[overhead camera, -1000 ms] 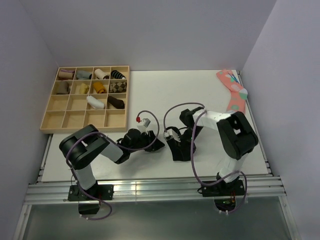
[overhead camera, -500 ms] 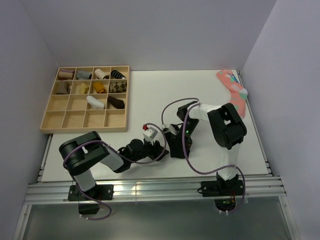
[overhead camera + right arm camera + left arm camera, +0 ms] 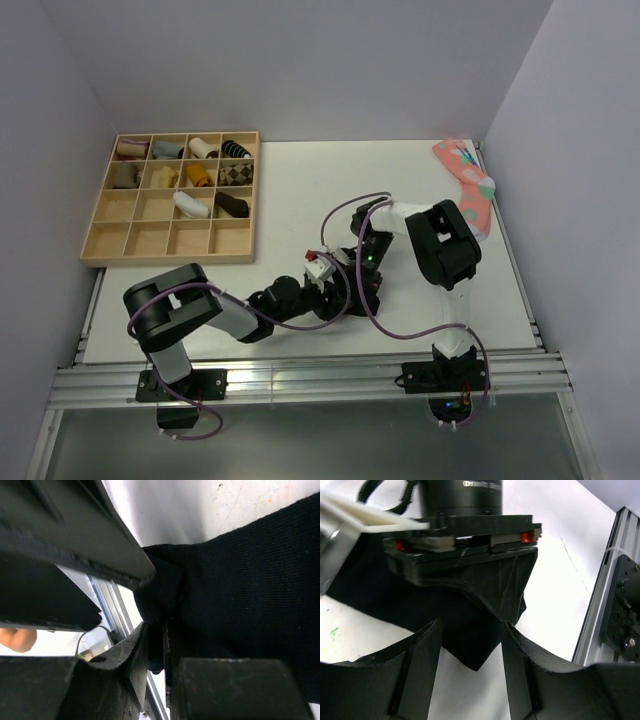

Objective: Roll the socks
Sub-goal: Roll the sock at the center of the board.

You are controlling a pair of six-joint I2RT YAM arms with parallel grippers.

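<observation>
the socks (image 3: 470, 630) are seen as plain black soft knit, not rolled, with a fine weave shown in the right wrist view. one edge is bunched and lifted, pinched between the closed fingers of the right gripper (image 3: 156, 640), and a pointed corner is left hanging below it. the rest is spread loosely on the table. they are found on the near side of the wooden tray (image 3: 165, 258) and to its right, well apart from it.

right wrist | socks (image 3: 240, 570) cut off at right edge | full shape untellable
</observation>
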